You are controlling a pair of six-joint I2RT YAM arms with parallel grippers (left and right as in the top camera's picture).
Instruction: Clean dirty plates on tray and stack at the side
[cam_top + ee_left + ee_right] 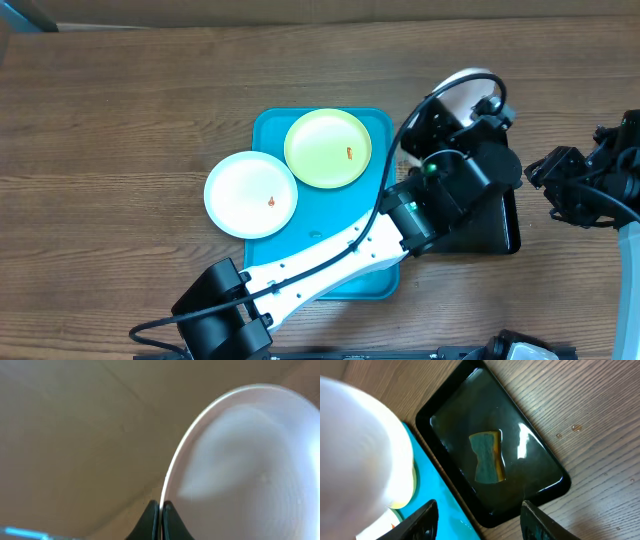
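Three plates were in view. One white plate [240, 460] was up off the table and tilted on edge, its rim pinched between the fully closed fingers of the left gripper [161, 508]. From overhead it showed only as a pale arc beyond that arm's wrist, off the far right corner of the blue tray [270, 130].

The green plate [328, 147] lay flat on the blue tray close to its far rim, with a small orange smear toward its right side. The second white plate [250, 194] sat at the left, overhanging the tray's left rim so that part of it lay over the wooden table [120, 150]. Its edge met the green plate's edge, and a red-orange speck marked it right of centre.

The left arm [330, 255] ran diagonally across the near part of the blue tray and hid its near left corner. A black tray [500, 230] lay just beside the blue tray's right rim, holding dark liquid and a sponge [487, 457] near its middle.

The right gripper [480, 522] hovered above one end of the black tray with its jaws about half open and nothing between them. Seen from overhead, the right arm [590, 180] stood at the table's right edge, apart from the left arm. Wood grain showed broadly left of the blue tray and along the far side.
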